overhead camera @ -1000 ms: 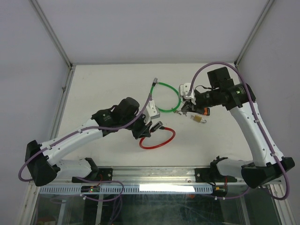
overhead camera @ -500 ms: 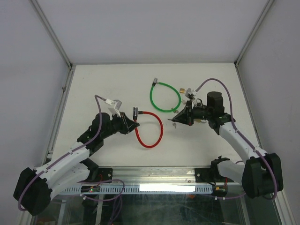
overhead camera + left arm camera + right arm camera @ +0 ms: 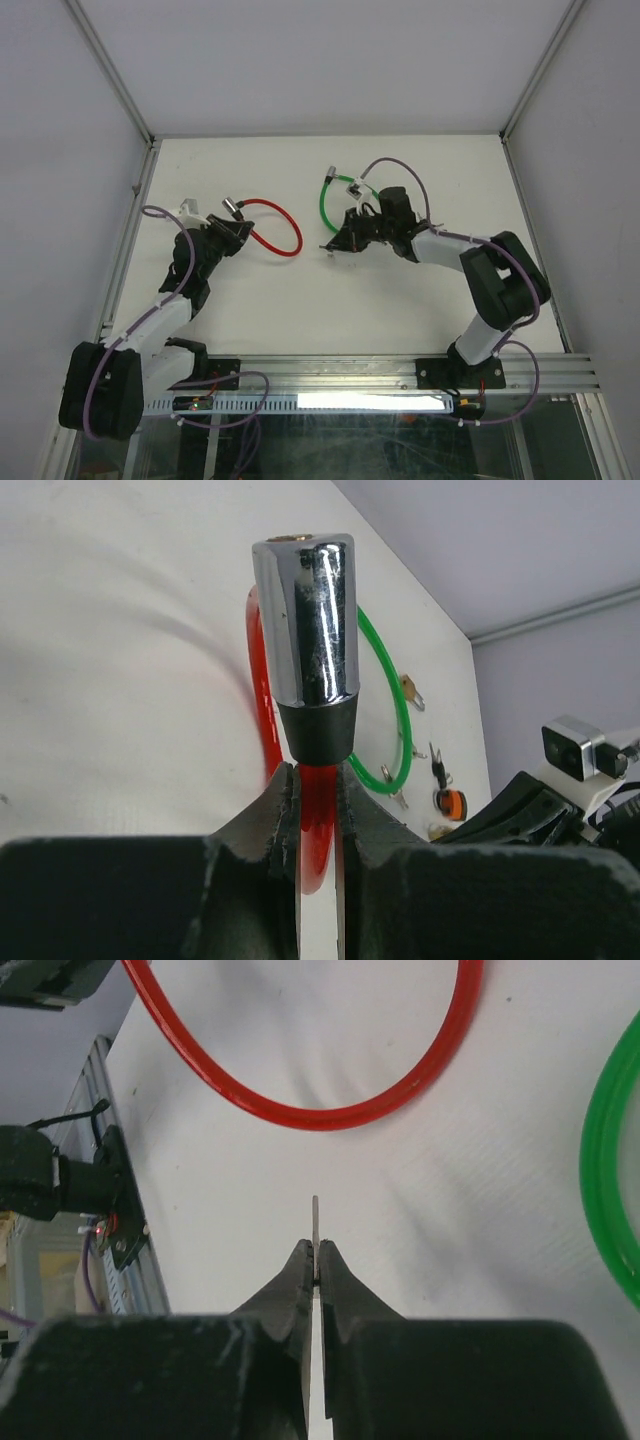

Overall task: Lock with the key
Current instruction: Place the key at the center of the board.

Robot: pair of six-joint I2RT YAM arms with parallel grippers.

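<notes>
My left gripper [image 3: 233,218] is shut on the red cable lock [image 3: 285,222], just below its chrome lock head [image 3: 305,620]. The head stands upright above the fingertips [image 3: 283,785]. The red loop [image 3: 320,1115] arcs away to the right over the table. My right gripper [image 3: 338,242] is shut on a thin metal key [image 3: 316,1222]. Its blade sticks out past the tips, edge-on, and points toward the red loop. The key's tip [image 3: 326,248] hangs a short way right of the red loop and touches nothing.
A green cable lock [image 3: 324,203] lies behind my right gripper, partly covered by the arm. Loose keys lie beyond it: a brass one [image 3: 410,690] and one with an orange tag [image 3: 450,802]. The frame rail [image 3: 125,1240] runs along the near table edge.
My left arm has swung left and back with the red lock. My right gripper has moved left across the green loop with the key, closing on the red loop.
</notes>
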